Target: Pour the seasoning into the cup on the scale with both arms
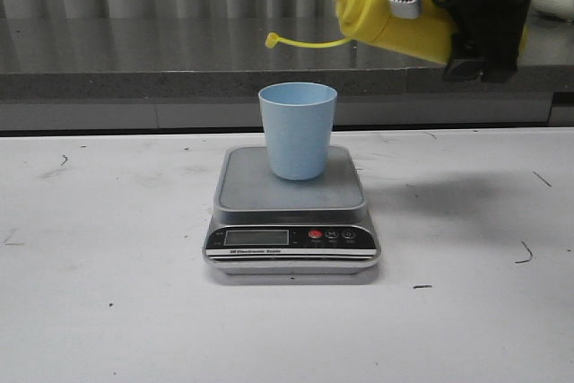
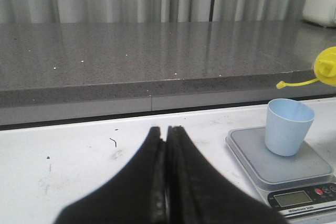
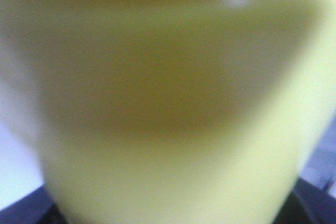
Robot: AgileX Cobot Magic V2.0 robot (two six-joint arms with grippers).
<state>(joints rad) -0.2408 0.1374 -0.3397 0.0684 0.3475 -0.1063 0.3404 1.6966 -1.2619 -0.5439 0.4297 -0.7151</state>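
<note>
The pale blue cup [image 1: 298,130] stands upright on the silver-grey scale [image 1: 240,187] in the middle of the table. My right gripper [image 1: 448,20] is shut on the yellow seasoning bottle [image 1: 386,13], held tilted on its side high above and right of the cup, nozzle pointing left, cap strap hanging off it. The bottle fills the right wrist view [image 3: 168,103] as a yellow blur. My left gripper [image 2: 166,132] is shut and empty, low over the table left of the scale [image 2: 252,153]; cup [image 2: 287,127] and bottle tip [image 2: 326,66] show there too.
A grey counter ledge [image 1: 134,60] runs along the back of the white table, with a curtain behind it. A white appliance [image 2: 321,3] stands on the counter at the far right of the left wrist view.
</note>
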